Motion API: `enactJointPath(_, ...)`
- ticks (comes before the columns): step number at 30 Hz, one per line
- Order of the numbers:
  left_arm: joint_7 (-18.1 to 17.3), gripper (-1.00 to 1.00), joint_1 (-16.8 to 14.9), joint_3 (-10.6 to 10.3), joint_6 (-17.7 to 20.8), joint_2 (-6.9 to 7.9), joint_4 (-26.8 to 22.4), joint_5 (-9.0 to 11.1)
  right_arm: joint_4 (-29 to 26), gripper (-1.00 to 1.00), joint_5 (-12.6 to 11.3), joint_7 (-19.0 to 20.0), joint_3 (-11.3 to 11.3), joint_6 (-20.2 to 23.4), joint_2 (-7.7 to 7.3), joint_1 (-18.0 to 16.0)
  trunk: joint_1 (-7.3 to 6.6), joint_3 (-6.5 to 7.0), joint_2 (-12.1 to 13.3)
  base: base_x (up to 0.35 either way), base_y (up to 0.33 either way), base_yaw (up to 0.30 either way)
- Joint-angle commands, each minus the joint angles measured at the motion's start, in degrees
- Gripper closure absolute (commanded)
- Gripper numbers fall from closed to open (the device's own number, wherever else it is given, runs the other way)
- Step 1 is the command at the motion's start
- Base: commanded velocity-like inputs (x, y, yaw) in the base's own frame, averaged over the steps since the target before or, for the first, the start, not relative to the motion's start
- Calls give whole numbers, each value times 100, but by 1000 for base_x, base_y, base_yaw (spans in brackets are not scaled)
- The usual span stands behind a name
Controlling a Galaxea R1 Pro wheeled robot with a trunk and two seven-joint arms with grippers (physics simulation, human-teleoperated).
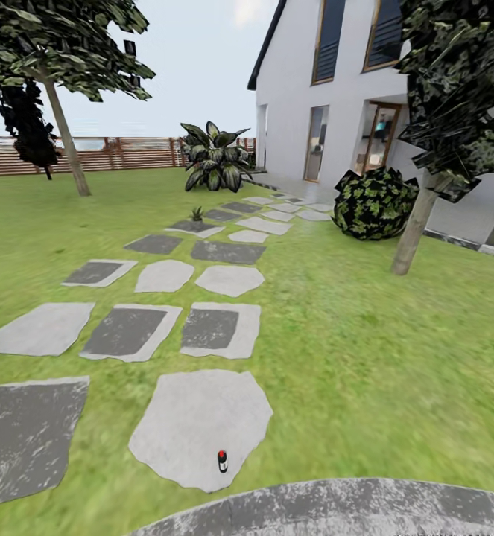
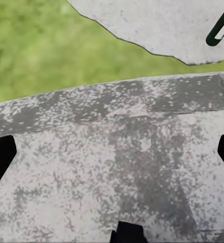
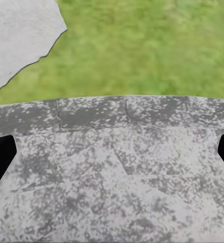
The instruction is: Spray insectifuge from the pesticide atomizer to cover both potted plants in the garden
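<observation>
The pesticide atomizer [image 1: 222, 461], a small dark bottle with a red spot near its top, stands upright near the front edge of a pale stepping stone [image 1: 202, 424]. In the left wrist view it appears as a dark green shape [image 2: 221, 28] on that same stone, well ahead of my left gripper [image 2: 112, 157]. That gripper is open, with its dark fingertips [image 2: 0, 157] wide apart above the speckled paving. My right gripper [image 3: 112, 157] is open too, over paving beside the lawn. One potted plant [image 1: 197, 214] sits far up the stone path.
Grey patio paving [image 1: 336, 510] lies just below me. Stepping stones run across the lawn toward a white house [image 1: 328, 89]. A big broad-leaved bush [image 1: 215, 156], a round dark shrub [image 1: 373, 202], three trees [image 1: 414, 223] and a brown slatted fence [image 1: 127, 152] border the grass.
</observation>
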Motion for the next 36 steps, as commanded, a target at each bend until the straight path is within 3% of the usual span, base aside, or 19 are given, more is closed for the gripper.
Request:
enactJointPath(1, 1, -100, -1, 2, -18, 0, 6, 8, 3, -100, -1, 1, -6, -19, 1, -4, 1, -5, -2, 178, 296, -276)
enactJointPath(14, 0, -100, -4, -4, -18, -4, 4, 8, 9, -100, -1, -25, -6, -17, 8, -4, 1, -5, -2, 58, 325, -137)
enactJointPath(36, 1, -100, -6, 2, -18, -4, 4, 8, -16, -100, -3, -29, -22, -17, 10, -4, 1, -5, -2, 47, 333, -265)
